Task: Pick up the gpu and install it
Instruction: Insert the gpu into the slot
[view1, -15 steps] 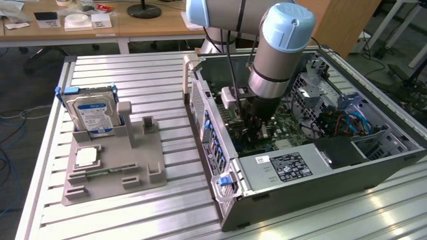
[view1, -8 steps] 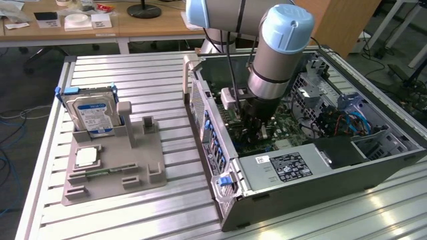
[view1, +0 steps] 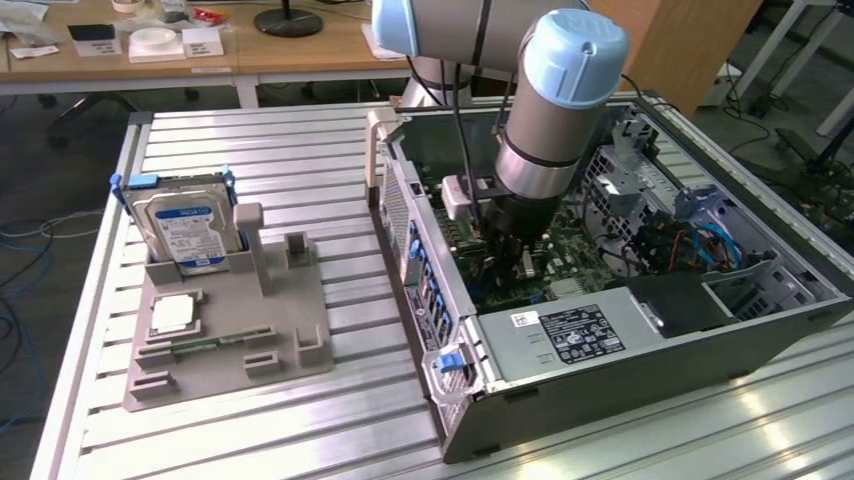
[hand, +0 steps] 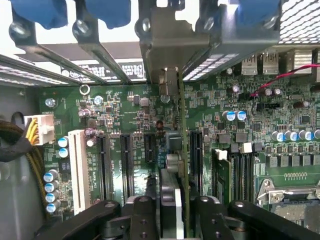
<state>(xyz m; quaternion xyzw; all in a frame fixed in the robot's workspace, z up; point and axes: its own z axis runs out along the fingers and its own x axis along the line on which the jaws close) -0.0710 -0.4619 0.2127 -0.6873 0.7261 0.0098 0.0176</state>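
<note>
GPU held edge-on down inside the case

The thin flat green-edged gpu card (hand: 183, 150) with its grey metal end bracket sits upright over the green motherboard (hand: 125, 120), among the black expansion slots, clamped between the black gripper (hand: 172, 210) fingers. All this is inside the open grey metal PC case (view1: 747, 350), whose silver PSU carries a black label. The blue-labelled silver hard drive (view1: 183, 228) stands in the grey plastic holder (view1: 227, 340) toward the bench's far edge.

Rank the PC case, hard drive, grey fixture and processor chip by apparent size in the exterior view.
1. PC case
2. Grey fixture
3. Hard drive
4. Processor chip
The order looks clear: the drive, chip and fixture sit together, so nearness to the camera hardly skews it.
</note>
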